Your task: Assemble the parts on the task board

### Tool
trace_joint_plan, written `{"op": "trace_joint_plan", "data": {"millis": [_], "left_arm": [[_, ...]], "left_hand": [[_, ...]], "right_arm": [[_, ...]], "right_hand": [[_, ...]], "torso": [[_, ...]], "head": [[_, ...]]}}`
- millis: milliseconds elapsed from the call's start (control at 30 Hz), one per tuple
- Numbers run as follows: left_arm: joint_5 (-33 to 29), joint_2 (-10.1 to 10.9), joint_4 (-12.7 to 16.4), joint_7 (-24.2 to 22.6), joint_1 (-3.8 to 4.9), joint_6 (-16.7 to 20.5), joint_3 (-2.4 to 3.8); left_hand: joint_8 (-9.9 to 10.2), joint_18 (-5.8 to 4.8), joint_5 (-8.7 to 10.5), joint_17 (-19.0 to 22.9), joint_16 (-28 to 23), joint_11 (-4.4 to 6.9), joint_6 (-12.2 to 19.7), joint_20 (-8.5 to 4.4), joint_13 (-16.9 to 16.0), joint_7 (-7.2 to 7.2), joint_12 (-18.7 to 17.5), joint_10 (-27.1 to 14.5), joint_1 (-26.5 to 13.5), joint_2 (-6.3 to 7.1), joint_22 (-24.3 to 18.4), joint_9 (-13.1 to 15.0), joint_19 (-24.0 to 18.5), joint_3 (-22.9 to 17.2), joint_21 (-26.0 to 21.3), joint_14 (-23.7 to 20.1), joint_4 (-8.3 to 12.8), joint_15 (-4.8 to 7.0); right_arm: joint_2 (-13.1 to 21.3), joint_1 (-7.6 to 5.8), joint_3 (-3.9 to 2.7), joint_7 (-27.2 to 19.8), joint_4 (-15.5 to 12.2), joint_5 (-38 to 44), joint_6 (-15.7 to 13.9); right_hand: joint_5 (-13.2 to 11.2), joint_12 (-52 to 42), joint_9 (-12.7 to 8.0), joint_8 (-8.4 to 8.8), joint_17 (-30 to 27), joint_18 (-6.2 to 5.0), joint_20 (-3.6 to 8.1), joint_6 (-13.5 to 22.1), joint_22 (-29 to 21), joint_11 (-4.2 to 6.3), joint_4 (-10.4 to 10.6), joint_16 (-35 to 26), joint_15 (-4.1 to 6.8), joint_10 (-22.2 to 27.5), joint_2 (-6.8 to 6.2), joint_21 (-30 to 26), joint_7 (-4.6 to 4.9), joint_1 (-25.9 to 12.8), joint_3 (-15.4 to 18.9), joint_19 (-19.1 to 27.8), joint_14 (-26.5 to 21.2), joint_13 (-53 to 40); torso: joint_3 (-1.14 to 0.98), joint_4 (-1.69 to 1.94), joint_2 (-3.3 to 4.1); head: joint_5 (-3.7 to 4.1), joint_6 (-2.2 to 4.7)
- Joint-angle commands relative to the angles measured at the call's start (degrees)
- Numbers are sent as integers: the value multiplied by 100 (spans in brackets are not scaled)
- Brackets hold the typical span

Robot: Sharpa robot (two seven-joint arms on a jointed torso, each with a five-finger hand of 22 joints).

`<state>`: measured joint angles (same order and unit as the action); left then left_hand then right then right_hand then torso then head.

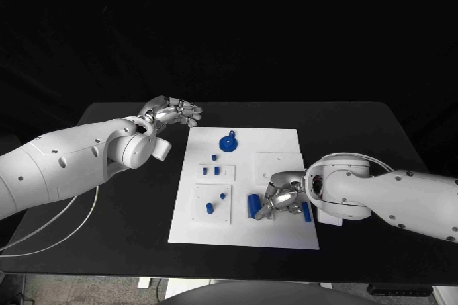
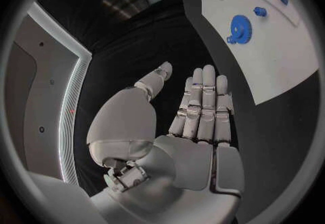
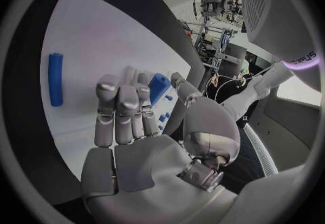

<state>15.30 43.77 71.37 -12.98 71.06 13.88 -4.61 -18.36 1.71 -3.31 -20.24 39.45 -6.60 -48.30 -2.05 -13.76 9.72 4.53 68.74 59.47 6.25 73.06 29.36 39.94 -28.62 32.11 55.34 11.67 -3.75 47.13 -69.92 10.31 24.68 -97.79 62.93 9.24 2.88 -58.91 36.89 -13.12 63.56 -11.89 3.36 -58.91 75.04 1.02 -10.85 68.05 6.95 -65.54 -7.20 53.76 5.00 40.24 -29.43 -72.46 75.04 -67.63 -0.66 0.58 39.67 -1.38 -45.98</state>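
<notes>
The right silver many-fingered hand (image 1: 278,198) hovers well above the near right part of the white task board (image 1: 276,146), fingers loosely curled around nothing, beside a blue oblong bar (image 1: 254,205) lying flat. Coming down off-centre could nudge that bar away or onto the black table (image 1: 363,126). The left hand (image 1: 174,112) hangs empty, fingers apart, off the board's far left corner, near the blue toothed gear (image 1: 229,143).

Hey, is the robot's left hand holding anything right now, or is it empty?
Empty. The left hand has its fingers stretched out over the black table, off the task board.
</notes>
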Motion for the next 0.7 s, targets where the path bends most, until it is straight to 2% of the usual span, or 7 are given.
{"op": "trace_joint_plan", "data": {"millis": [33, 133, 233, 333, 467, 500, 700], "left_arm": [[-9, -5, 14, -27, 3, -84, 3], [-8, -3, 13, -26, 3, -81, 3], [-7, -1, 12, -25, 3, -82, 2], [-7, 0, 12, -24, 3, -94, 2], [-6, -7, 8, -21, 3, -95, 2], [-6, -9, 7, -22, 3, -96, 2], [-4, -5, 7, -18, 3, -101, 1]], "left_hand": [[0, -22, -2, -11, -32, -3, 38, 32, -6, -16, -26, -48, -36, 0, 6, -9, 11, 9, -36, 30, -37, -25], [0, -22, -2, -12, -33, -3, 38, 32, -6, -16, -26, -48, -36, -1, 6, -9, 11, 9, -37, 30, -38, -25], [0, -22, -2, -13, -34, -3, 38, 32, -6, -15, -26, -48, -36, -1, 7, -9, 11, 9, -37, 30, -39, -25], [0, -22, -2, -14, -35, -3, 39, 32, -6, -15, -26, -48, -36, -1, 8, -9, 11, 9, -38, 30, -40, -25], [0, -22, -2, -16, -36, -3, 39, 32, -6, -15, -26, -49, -38, -2, 9, -9, 11, 10, -39, 30, -42, -25], [0, -22, -1, -16, -36, -3, 39, 32, -6, -15, -26, -49, -39, -2, 9, -9, 11, 10, -39, 30, -43, -25], [-1, -22, -1, -19, -38, -3, 39, 33, -7, -15, -26, -49, -40, 0, 11, -9, 11, 11, -41, 31, -45, -25]], "right_arm": [[-17, 4, -1, 91, 8, 140, -110], [-27, 4, -1, 123, 20, 140, -160], [-43, 4, -1, 144, 32, 141, -190], [-62, 4, -1, 149, 38, 141, -181], [-105, 4, -1, 173, 53, 188, -165], [-108, 4, -1, 179, 55, 191, -150], [-124, 4, -1, 247, 75, 191, -10]], "right_hand": [[13, 28, -11, -3, 9, -311, 20, -54, 76, 25, 57, -19, 35, -25, 162, 18, 9, -83, 15, 16, -7, -5], [-5, 29, -12, -5, 13, -311, 24, -68, 73, 32, 192, -20, 41, -34, 455, 14, 2, -173, -46, 16, -7, -6], [-6, 28, -11, -7, 18, -311, 35, -77, 76, 39, 295, -19, 48, -40, 593, 18, -5, -158, -224, 16, -8, -9], [-6, 26, -10, -7, 24, -311, 34, -84, 84, 39, 378, -15, 48, -47, 609, 32, -4, -146, -414, 14, -5, -15], [-7, 25, -8, -6, 29, -311, 34, -85, 88, 37, 408, -12, 46, -52, 530, 49, -2, -82, -685, 10, 0, -22], [-5, 25, -6, -7, 29, -311, 27, -88, 88, 33, 440, -14, 43, -55, 480, 58, 1, -82, -809, 3, 1, -24], [-8, 24, 1, -6, 30, -311, 18, -80, 89, 27, 355, -13, 36, -56, 309, 80, 8, -45, -949, -8, 9, -31]], "torso": [[2, 0, -1], [2, 0, -2], [1, 0, -1], [1, -2, -1], [1, -3, 0], [1, -2, 0], [1, 0, -1]], "head": [[-9, 0], [-9, -2], [-7, -3], [-8, -11], [-6, -18], [-6, -20], [-6, -26]]}}
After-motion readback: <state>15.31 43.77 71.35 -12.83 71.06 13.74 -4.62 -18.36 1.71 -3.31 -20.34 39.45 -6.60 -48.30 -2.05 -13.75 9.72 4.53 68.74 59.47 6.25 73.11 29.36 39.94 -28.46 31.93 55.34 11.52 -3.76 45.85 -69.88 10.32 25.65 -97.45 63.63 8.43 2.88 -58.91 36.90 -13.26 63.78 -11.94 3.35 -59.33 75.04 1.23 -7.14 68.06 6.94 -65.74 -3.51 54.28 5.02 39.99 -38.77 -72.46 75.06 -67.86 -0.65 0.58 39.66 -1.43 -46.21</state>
